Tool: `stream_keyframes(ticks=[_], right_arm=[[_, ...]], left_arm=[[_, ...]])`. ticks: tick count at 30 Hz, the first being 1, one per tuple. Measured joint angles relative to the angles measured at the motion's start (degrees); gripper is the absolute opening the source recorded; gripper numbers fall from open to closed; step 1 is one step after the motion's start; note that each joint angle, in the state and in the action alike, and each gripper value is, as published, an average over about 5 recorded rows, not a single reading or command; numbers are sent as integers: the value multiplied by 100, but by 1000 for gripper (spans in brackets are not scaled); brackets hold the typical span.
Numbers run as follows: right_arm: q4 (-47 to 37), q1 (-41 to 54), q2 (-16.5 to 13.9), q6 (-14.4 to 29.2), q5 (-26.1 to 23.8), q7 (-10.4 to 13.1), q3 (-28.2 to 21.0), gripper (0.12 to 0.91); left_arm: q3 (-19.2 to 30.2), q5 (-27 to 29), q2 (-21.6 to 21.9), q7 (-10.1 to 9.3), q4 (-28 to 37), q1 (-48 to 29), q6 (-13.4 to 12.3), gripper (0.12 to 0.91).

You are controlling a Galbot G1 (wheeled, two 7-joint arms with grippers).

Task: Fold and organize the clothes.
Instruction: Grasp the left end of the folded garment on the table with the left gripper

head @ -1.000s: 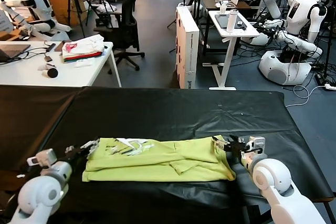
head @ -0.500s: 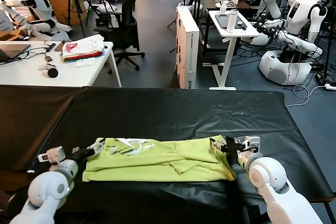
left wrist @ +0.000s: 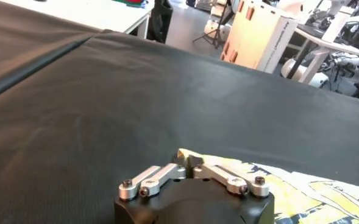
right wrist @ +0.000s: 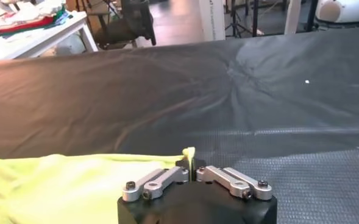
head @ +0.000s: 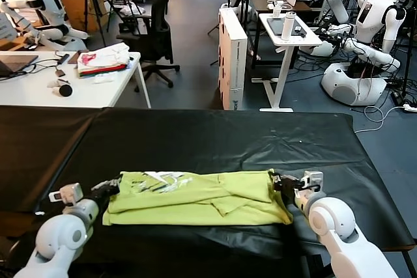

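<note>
Near the front edge of the black table (head: 215, 138), the yellow-green T-shirt (head: 195, 198) is lying flat, partly folded into a long band running side to side, and you are looking at it from above in the head view. Its pale printed graphic (head: 159, 182) is showing toward the robot's left end, and a folded flap is sitting on the cloth closer to the right end. Your left gripper (head: 112, 185) is sitting at the shirt's left far corner, with its fingers pressed together on the fabric edge; in the left wrist view the left gripper (left wrist: 189, 162) is pinching a small raised fold of the printed cloth. Your right gripper (head: 276, 181) is sitting at the shirt's right far corner, and in the right wrist view the right gripper (right wrist: 189, 159) is closing on a thin upright ridge of yellow-green fabric, with the rest of the shirt spreading away to one side. Both arms are reaching in from the front corners of the table. Beyond the table's far left corner, a white desk (head: 39, 89) is carrying a stack of folded clothes (head: 102, 60), well apart from the shirt.
</note>
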Motion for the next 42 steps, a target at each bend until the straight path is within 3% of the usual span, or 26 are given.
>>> stream_keyframes(ticks=[10, 13, 16, 19, 23, 26, 29, 33, 37, 42], right_arm=[[-21, -32, 75, 198, 19, -86, 46, 155], [20, -74, 70, 407, 28, -210, 94, 249], [102, -143, 23, 707, -21, -340, 161, 425], [206, -241, -54, 1139, -229, -545, 230, 615], [343, -420, -181, 1993, -632, -912, 309, 841], [479, -628, -307, 2786, -913, -1207, 414, 898], [630, -920, -452, 3554, -1088, -1475, 568, 906], [832, -1454, -599, 4463, -1168, -1736, 863, 907], [965, -2033, -607, 4965, -1193, -1891, 1195, 907], [1033, -2480, -523, 5162, -1221, -1950, 1418, 907]], left_arm=[[-79, -14, 27, 13, 21, -2, -38, 146], [-83, -7, 22, 35, 4, 6, -38, 146], [-111, 31, 22, 28, -49, 35, -42, 172], [-188, 56, 63, -8, -145, 105, -51, 302], [-356, -63, 185, -29, -323, 269, -31, 564], [-551, -395, 331, 32, -473, 456, 154, 746], [-810, -983, 542, 264, -586, 679, 545, 870], [-1159, -1677, 837, 757, -614, 956, 958, 905], [-1374, -1984, 971, 1120, -566, 1127, 1080, 907], [-1407, -2040, 982, 1338, -476, 1175, 1080, 907]])
